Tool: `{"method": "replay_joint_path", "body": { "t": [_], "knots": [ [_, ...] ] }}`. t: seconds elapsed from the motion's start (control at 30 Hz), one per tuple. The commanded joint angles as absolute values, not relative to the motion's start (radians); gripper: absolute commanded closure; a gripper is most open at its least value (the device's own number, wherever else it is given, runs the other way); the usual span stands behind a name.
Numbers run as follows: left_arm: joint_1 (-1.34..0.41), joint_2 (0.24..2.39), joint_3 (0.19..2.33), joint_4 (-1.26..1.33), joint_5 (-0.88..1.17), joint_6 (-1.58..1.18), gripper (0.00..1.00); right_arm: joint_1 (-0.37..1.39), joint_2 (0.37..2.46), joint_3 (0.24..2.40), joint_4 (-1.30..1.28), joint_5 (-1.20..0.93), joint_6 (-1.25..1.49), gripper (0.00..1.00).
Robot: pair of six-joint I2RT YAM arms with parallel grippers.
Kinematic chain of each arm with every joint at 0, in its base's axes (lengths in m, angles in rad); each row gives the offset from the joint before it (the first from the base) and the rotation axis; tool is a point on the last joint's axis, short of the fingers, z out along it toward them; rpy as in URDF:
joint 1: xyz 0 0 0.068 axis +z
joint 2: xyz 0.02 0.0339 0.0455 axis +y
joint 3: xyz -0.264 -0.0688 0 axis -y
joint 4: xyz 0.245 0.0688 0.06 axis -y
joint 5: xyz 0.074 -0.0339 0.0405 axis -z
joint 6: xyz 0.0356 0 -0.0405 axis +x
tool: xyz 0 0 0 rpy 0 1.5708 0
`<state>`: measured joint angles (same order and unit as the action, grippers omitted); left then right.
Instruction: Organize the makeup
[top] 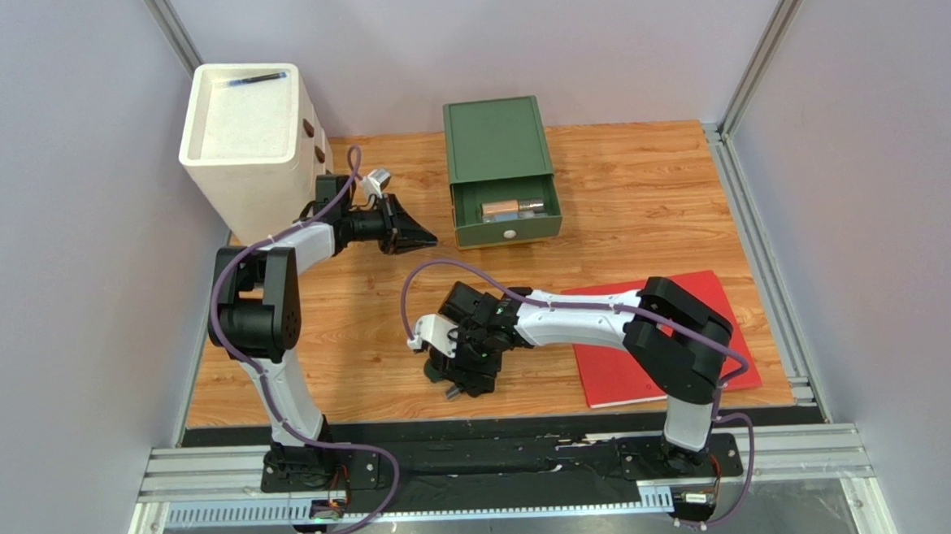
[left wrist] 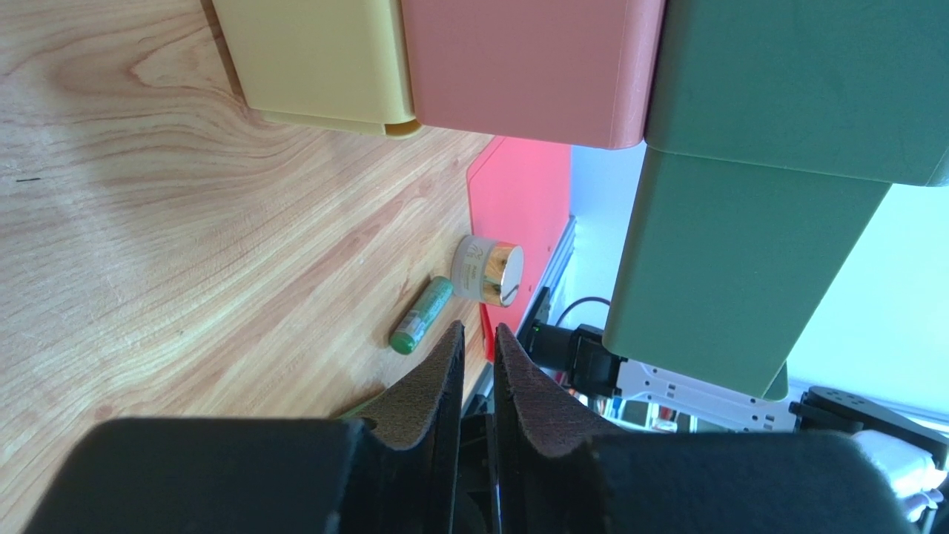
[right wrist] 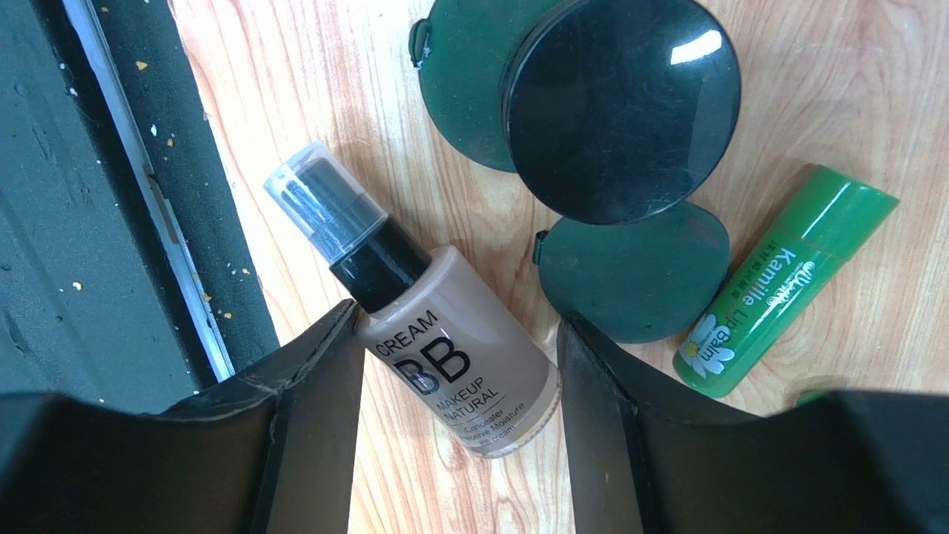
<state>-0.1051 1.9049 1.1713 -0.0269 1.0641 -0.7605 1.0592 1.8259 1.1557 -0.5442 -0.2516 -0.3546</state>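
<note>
1. The left end effector (left wrist: pixel 479 334) had its fingers almost together, with a slim gap and nothing visible between them.
2. The right end effector (right wrist: pixel 459 323) stood apart, straddling a BB cream bottle (right wrist: pixel 468 378) lying on the tabletop (right wrist: pixel 891 111); contact could not be told.
3. Beside the bottle lay dark green compacts (right wrist: pixel 635 273), then a green lip balm tube (right wrist: pixel 780 278).

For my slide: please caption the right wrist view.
Right tool straddling a BB cream bottle on the wooden table, beside green compacts and a lip balm.
</note>
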Motion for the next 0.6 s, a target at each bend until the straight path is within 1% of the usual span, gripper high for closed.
{"method": "replay_joint_path", "body": {
  "t": [0.0, 0.03, 0.13, 0.4, 0.57],
  "knots": [
    [-0.106, 1.856, 1.177, -0.025, 1.077, -0.735, 0.79, 1.066, 1.850, 1.135, -0.555, -0.219, -0.333, 0.90],
    [-0.106, 1.858, 1.177, -0.023, 1.078, -0.735, 0.79, 1.066, 1.848, 1.138, -0.564, -0.218, -0.334, 0.95],
    [-0.106, 1.858, 1.177, -0.023, 1.077, -0.732, 0.79, 1.068, 1.829, 1.149, -0.597, -0.210, -0.344, 1.00],
    [-0.106, 1.859, 1.181, -0.031, 1.075, -0.726, 0.79, 1.066, 1.697, 1.209, -0.705, -0.173, -0.379, 1.00],
    [-0.106, 1.864, 1.181, -0.032, 1.074, -0.726, 0.79, 1.066, 1.599, 1.311, -0.770, -0.123, -0.416, 1.00]
  ]
}}
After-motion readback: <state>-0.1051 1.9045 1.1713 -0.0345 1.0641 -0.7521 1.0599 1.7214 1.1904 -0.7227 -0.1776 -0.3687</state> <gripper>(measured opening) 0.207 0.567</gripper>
